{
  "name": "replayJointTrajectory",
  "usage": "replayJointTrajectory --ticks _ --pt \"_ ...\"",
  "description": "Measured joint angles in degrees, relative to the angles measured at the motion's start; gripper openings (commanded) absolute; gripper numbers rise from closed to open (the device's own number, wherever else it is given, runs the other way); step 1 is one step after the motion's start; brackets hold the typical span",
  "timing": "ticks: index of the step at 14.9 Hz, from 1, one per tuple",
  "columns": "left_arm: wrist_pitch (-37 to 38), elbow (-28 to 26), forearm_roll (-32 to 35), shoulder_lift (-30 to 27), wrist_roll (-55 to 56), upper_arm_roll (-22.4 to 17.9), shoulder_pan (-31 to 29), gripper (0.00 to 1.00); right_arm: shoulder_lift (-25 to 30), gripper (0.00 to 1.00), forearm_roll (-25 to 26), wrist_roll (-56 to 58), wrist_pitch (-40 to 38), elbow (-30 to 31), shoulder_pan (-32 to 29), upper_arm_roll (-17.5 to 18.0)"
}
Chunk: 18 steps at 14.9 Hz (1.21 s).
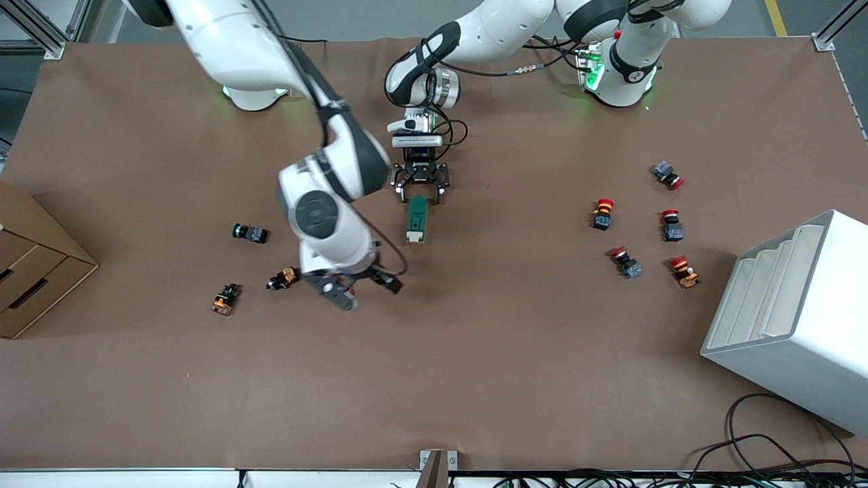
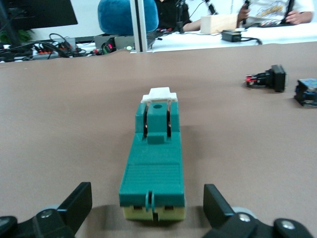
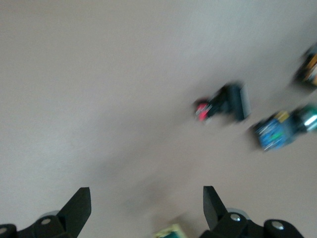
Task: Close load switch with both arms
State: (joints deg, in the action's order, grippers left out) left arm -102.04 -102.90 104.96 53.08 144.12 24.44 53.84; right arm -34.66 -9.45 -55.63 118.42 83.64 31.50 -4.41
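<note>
The load switch (image 1: 416,219) lies between the left end effector (image 1: 420,192) and right end effector (image 1: 359,290).

Green load switch (image 1: 416,218), white lever (image 2: 159,94), brown table (image 1: 515,352).

Open end effector (image 3: 147,208) above push buttons (image 3: 225,103)

Right wrist view is motion-blurred throughout: the small dark push button with a red tip (image 3: 221,105) and the blue-bodied button (image 3: 277,133) ahead of the black fingers (image 3: 74,210) cannot be made out in detail. A pale yellow-green fragment (image 3: 168,232) between the fingers is cut by the frame edge; identity undetermined. Left wrist view: finger bases cropped.
</note>
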Motion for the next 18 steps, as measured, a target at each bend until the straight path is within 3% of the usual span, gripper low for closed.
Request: replayJointTrajectory --ticks 5,9,15,18 --pt "-1.31 8.46 -11.4 -0.76 -10.63 1.12 -0.64 0.99 6.71 1.0 0.35 21.97 -12.53 -0.05 -9.59 -0.05" --pt "-1.5 13.68 -20.94 -3.65 -21.44 4.69 -4.08 0.99 11.63 1.0 3.24 36.87 -20.63 -0.09 -15.37 -0.32" --pt "-1.59 22.06 -37.5 -10.01 -44.37 13.08 -15.31 0.99 17.66 1.0 9.62 55.7 -27.83 -0.07 -24.46 -0.43" --pt "-1.8 25.31 -47.93 -14.67 -57.4 13.85 -20.35 0.99 18.69 1.0 10.0 63.1 -29.55 -0.82 -28.59 -0.51"
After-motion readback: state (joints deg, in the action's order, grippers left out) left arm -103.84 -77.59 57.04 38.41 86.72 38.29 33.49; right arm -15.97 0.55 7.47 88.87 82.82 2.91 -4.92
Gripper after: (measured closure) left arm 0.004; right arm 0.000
